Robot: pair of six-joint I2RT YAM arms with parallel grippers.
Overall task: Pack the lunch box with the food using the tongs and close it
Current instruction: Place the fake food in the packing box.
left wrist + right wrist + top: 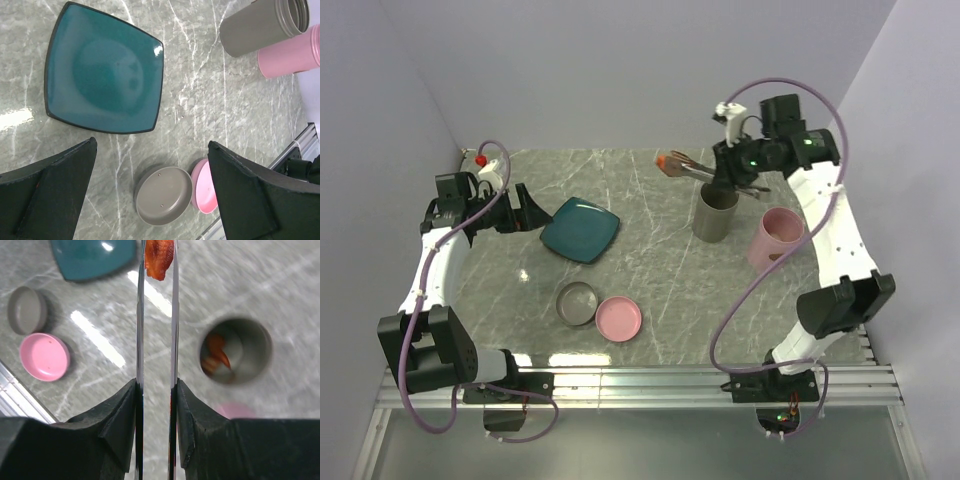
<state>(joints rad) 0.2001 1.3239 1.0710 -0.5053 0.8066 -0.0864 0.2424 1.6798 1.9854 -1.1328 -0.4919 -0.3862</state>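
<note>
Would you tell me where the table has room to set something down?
Bare marble: the middle, between teal plate and grey container; the near right, between pink lid and pink container. Crowded by the containers, near the tongs.

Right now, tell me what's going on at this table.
The right gripper is clamped on the tongs, which pinch an orange-red piece in the air beside the open grey container; that container already holds some food. The left gripper hangs open near the bare teal plate. The grey lid and pink lid lie on the table.

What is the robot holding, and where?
Right gripper clamps the tongs partway along their arms; tips pinch an orange-red food piece. Left gripper holds nothing.
</note>
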